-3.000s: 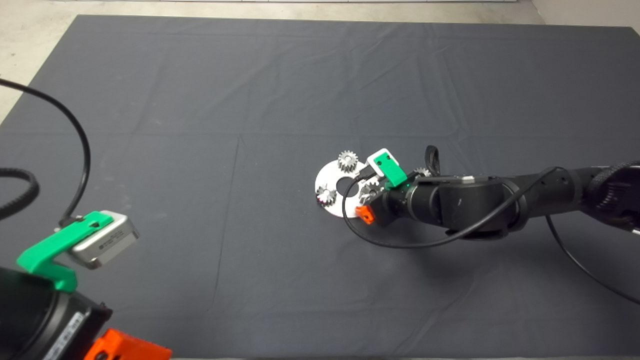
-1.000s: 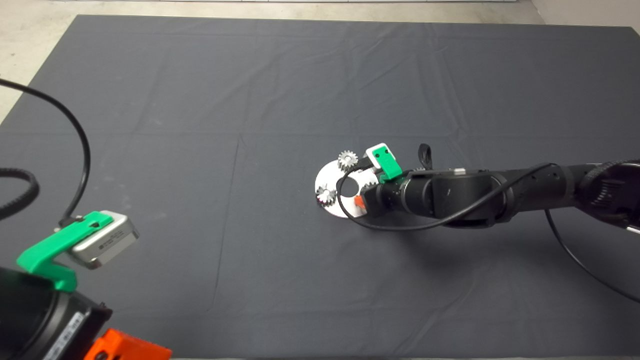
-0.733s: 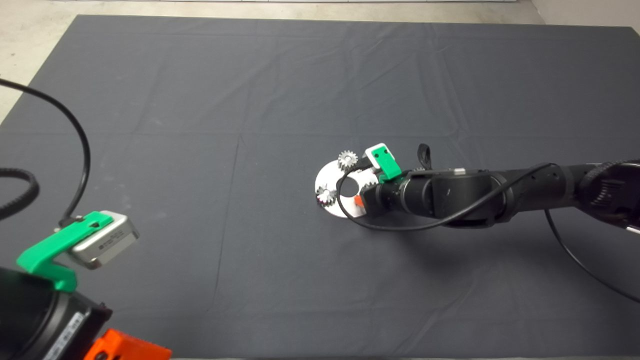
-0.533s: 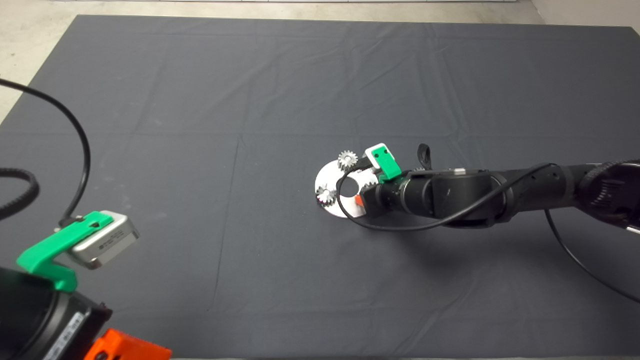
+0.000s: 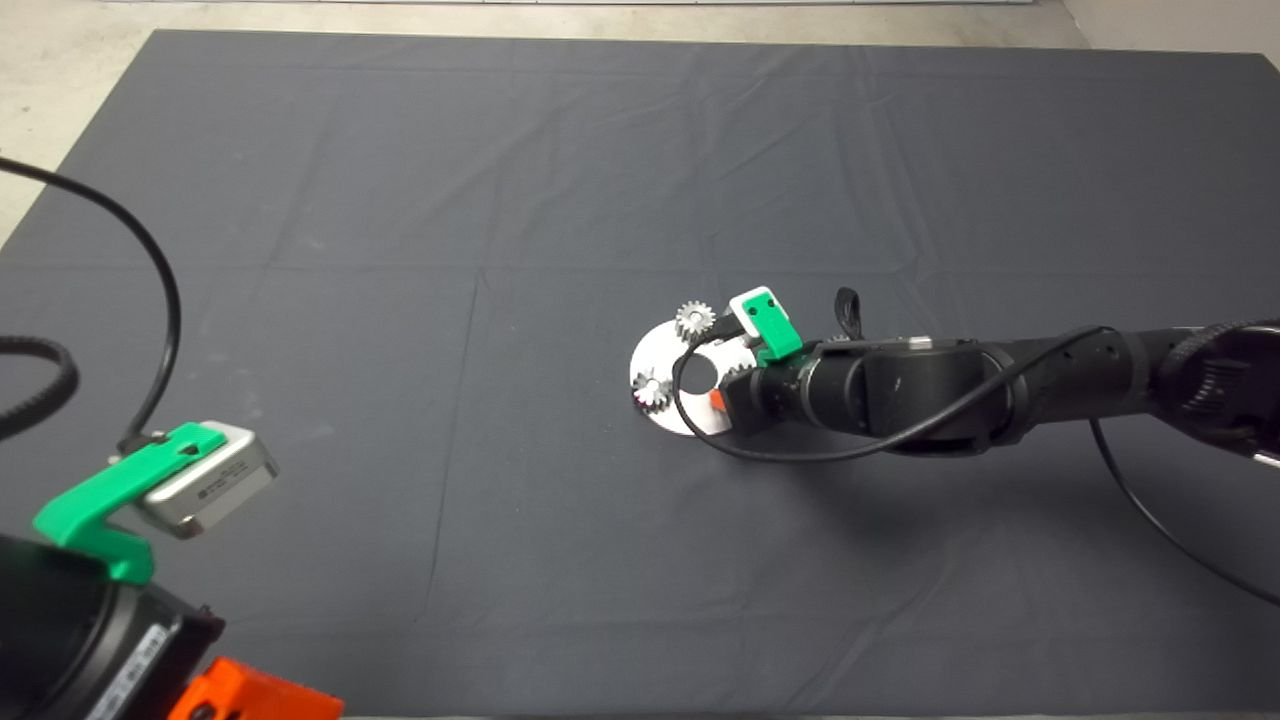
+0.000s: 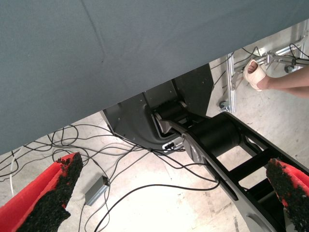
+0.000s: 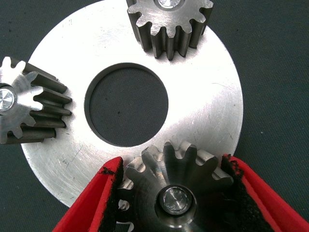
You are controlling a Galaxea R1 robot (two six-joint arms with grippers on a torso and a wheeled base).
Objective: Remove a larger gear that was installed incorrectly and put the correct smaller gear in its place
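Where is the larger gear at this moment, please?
The larger gear sits on the round metal plate, at its rim nearest the right arm, between the red fingers of the right tool, right of the mat's centre.

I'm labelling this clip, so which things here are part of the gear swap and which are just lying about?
In the job:
- larger gear, on the plate
- right gripper, shut on it

Not in the job:
- two other gears on the plate
- left gripper, open, parked at the mat's lower left
- floor cables

The smaller gear is not visible.
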